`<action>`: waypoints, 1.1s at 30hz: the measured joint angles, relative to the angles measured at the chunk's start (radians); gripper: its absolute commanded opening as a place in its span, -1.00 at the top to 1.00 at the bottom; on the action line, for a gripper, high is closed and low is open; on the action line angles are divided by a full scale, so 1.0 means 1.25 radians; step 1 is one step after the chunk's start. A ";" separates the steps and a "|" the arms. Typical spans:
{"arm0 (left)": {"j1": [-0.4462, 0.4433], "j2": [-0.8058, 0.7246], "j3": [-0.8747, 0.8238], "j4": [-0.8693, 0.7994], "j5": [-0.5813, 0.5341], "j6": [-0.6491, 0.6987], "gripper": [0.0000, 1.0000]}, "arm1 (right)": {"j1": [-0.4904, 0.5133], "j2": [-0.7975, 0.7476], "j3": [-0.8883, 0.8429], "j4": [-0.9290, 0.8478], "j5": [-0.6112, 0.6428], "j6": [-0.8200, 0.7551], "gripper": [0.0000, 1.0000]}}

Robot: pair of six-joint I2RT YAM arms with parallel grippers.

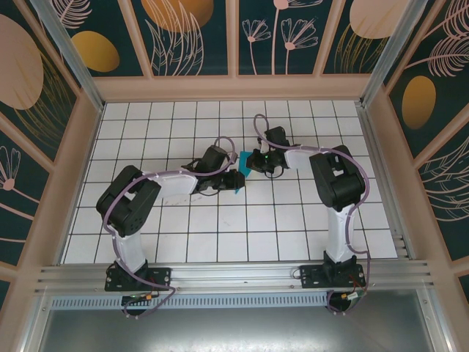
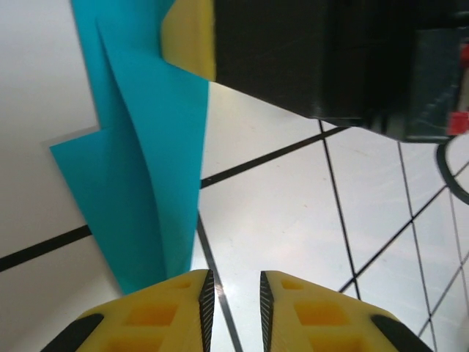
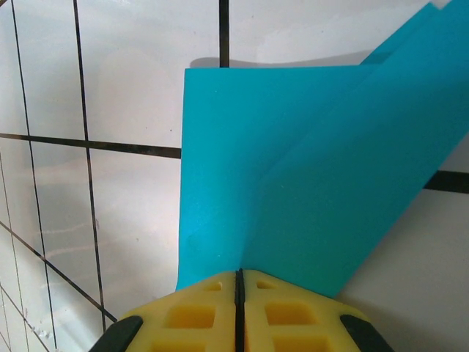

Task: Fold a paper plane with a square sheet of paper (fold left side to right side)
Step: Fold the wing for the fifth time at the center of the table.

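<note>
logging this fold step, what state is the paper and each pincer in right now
cyan paper, folded into overlapping layers, one edge pinched, not lying flat
left pincer, slightly open, nothing between its fingers, next to the paper
right pincer, shut on the cyan paper

White tiled table [image 1: 220,227], black grid lines, folded cyan paper [image 1: 244,162] at its middle, partly lifted

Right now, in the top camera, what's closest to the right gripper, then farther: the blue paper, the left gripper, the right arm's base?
1. Blue paper, pinched in the right gripper, in the middle.
2. Left gripper, just beside it on the left.
3. Right arm's base, far off at the bottom right.
</note>
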 measured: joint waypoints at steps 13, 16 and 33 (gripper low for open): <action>0.000 0.023 -0.017 0.027 0.074 -0.022 0.66 | 0.002 0.002 0.009 -0.016 0.007 -0.006 0.78; 0.000 0.039 -0.017 0.026 0.064 -0.022 0.66 | 0.004 0.002 0.010 -0.019 0.011 -0.009 0.78; 0.000 0.048 -0.059 0.091 0.054 -0.033 0.68 | 0.009 0.005 0.027 -0.044 0.021 -0.024 0.78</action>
